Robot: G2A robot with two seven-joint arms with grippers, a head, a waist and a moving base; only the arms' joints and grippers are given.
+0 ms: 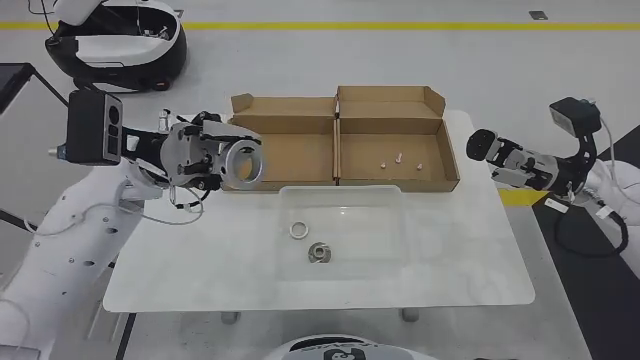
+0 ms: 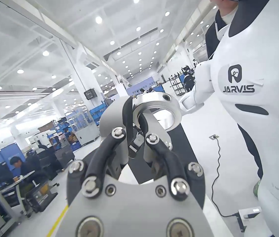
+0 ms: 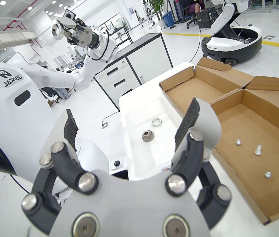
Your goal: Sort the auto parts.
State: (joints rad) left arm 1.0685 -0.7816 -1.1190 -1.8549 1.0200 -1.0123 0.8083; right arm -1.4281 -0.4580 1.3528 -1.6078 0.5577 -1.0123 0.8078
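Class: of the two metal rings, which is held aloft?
The large ring, clamped in the left gripper; the small ring lies in the tray.

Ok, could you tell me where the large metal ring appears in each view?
Top view: large metal ring in the left gripper, by the left cardboard box.
Left wrist view: clamped between the fingers.
Right wrist view: far off, above the cabinet.
Shared landmark: that gripper.
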